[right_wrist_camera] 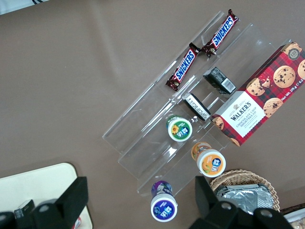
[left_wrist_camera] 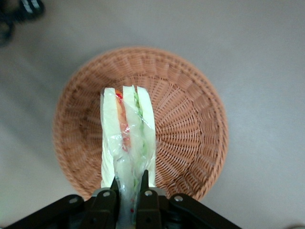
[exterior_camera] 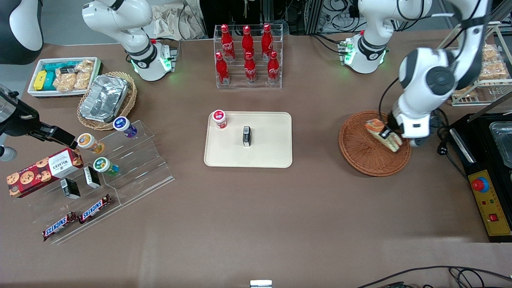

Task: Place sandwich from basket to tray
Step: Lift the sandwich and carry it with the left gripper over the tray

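claw: your gripper (left_wrist_camera: 129, 193) is pinched tight on the sandwich (left_wrist_camera: 127, 138)
sandwich: hanging from the claw, lifted over the basket (left_wrist_camera: 190, 124)
tray (exterior_camera: 276, 154): well off sideways

Brown counter (exterior_camera: 256, 208) carries, at centre, a cream tray (exterior_camera: 272, 156). Toward the working arm's end: round reddish-brown basket (exterior_camera: 360, 152) and a black control box (exterior_camera: 490, 208). Farther from the front camera than the tray: clear rack of red bottles (exterior_camera: 248, 56). Toward the parked arm's end: clear stepped stand (exterior_camera: 136, 168), tan wicker basket (exterior_camera: 130, 100), white snack bin (exterior_camera: 36, 90). End effector (exterior_camera: 387, 134) hangs over the reddish-brown basket.
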Tool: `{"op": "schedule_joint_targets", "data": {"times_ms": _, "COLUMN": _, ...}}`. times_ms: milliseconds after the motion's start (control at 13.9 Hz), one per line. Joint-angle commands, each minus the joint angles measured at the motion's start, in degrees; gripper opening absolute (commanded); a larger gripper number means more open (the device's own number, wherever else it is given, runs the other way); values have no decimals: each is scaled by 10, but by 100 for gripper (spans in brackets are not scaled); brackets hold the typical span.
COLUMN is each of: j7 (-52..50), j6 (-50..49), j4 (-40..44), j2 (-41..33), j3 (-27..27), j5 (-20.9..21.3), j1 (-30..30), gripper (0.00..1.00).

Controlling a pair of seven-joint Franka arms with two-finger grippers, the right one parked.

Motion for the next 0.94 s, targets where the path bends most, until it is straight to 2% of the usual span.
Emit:
{"op": "schedule_joint_targets", "data": {"times_ms": 0, "j7": 80, "j6": -138, "j4": 132, "j2": 9, "j3": 0, "j5": -4, "j1": 18, "gripper": 7}}
{"op": "schedule_joint_targets", "data": {"times_ms": 144, "j7": 122, "j6": -215, "j4": 209, "j2": 18, "j3": 0, "j5": -19, "j1": 22, "gripper": 3}}
{"op": "schedule_joint_targets", "data": {"times_ms": 360, "j7": 175, "j6": -281, "j4": 259, "j2": 18, "j3": 0, "j5": -33, "j1": 23, "gripper": 0}}
{"op": "schedule_joint_targets", "data": {"times_ms": 647, "j7": 179, "j6": -297, "j4": 269, "j2": 18, "j3": -12, "j5": -37, "j1": 13, "gripper": 0}}
{"op": "schedule_joint_targets", "data": {"times_ms": 863, "j7": 178, "j6": -297, "j4": 266, "j2": 18, "j3": -61, "j5": -37, "j1": 11, "gripper": 0}}
